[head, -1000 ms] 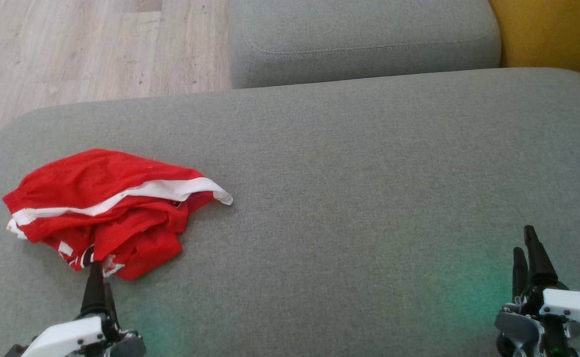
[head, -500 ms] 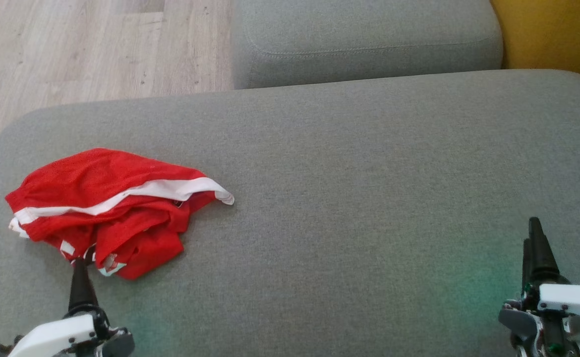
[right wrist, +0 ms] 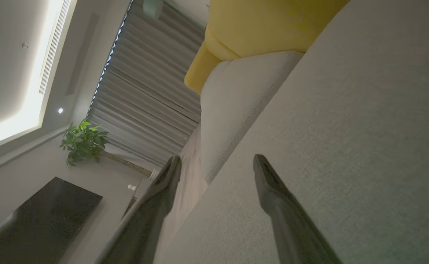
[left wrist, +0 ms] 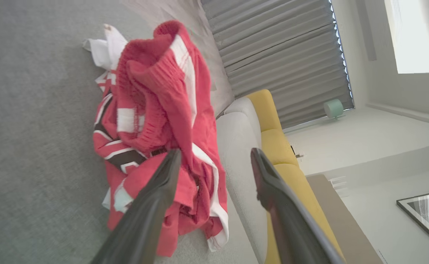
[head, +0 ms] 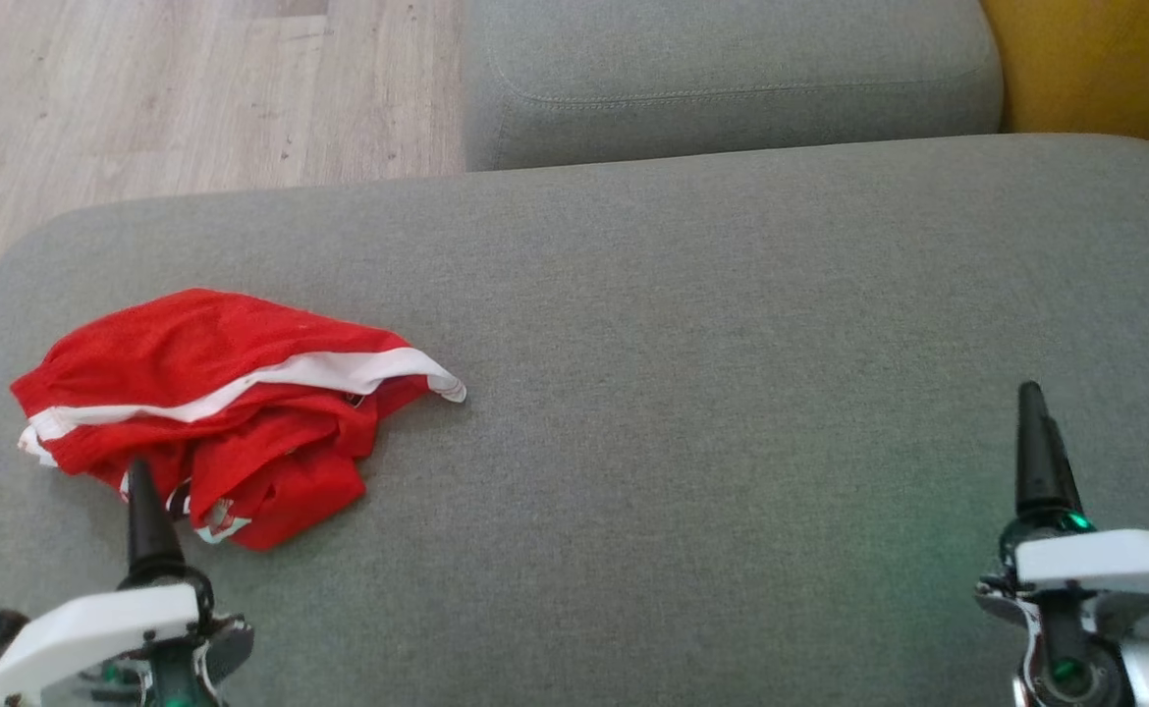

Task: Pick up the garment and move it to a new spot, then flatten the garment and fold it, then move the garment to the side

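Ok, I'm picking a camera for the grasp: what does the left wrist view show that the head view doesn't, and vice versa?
Left wrist view adds: grey blinds, a framed picture, and the left gripper with its fingers apart. Head view adds: the right gripper, over bare sofa cushion well away from the garment. Both: the garment on the cushion, a left finger over its edge.

A pale wooden floor (head: pixel 142 88) is seen beyond the grey sofa seat's (head: pixel 732 324) far left corner, and yellow upholstery (head: pixel 1105 59) beyond its far right. Grey blinds (left wrist: pixel 280 55) are drawn, with a potted plant (right wrist: pixel 84 141) set nearby.
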`<state>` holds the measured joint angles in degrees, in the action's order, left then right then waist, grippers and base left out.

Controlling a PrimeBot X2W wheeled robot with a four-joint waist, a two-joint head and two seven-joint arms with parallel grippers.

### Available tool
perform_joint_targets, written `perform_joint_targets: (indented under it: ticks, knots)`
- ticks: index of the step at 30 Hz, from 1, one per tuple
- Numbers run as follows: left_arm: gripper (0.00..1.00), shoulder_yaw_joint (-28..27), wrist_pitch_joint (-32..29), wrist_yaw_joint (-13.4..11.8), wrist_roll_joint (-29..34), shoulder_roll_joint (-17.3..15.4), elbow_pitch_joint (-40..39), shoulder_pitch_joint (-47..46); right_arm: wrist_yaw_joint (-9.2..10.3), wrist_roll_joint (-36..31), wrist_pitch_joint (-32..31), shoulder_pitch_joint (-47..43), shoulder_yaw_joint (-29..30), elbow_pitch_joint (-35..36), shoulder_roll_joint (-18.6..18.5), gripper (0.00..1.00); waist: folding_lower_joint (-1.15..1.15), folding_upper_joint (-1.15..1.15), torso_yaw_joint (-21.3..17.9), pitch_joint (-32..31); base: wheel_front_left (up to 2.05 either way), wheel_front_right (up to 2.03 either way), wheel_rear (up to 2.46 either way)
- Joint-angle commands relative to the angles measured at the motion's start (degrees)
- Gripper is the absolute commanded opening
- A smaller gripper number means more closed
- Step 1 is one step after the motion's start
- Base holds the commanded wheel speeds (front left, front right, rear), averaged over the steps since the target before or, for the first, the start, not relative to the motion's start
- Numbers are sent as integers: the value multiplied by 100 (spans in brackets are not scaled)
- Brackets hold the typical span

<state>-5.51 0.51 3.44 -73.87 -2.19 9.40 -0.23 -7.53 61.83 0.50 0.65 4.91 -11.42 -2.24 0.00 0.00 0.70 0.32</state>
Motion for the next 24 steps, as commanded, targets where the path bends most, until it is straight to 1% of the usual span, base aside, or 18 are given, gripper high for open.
perform_joint_targets:
  ticks: [1,2,3,5,13,17,22,23,24]
  knots:
    - [100,-20,62,-59,234,-38,-343,-260,1,-373,73,319,-116,333,-31,100,0,0,-2,6,0,0,0]
    - [100,15,79,-86,333,-39,-411,-260,2,-546,90,319,-158,380,-31,100,0,0,-4,9,0,0,0]
    - [100,87,113,-135,557,-39,-536,-261,2,-862,123,308,-229,443,-32,100,0,0,-8,13,0,0,0]
    - [100,157,147,-180,778,-40,-648,-264,2,-1174,157,309,-296,507,-33,100,0,0,-15,15,0,0,0]
    - [100,484,284,-351,1733,-43,-968,-259,2,-2122,293,294,-475,673,-36,100,0,0,-55,20,0,0,0]
    - [100,692,351,-358,2227,-44,-1042,-248,2,-2576,360,310,-534,845,-38,100,0,0,-78,25,0,0,0]
    - [100,934,436,-327,2943,-48,-1071,-254,2,-3014,444,266,-623,890,-40,100,0,0,-96,30,0,0,0]
    - [100,934,436,-327,2943,-48,-1071,-254,2,-3014,444,266,-623,890,-40,100,0,0,-96,30,0,0,0]
    - [100,998,453,-315,3077,-62,-1064,-262,2,-3105,461,263,-625,893,-40,100,0,0,-98,32,0,0,0]
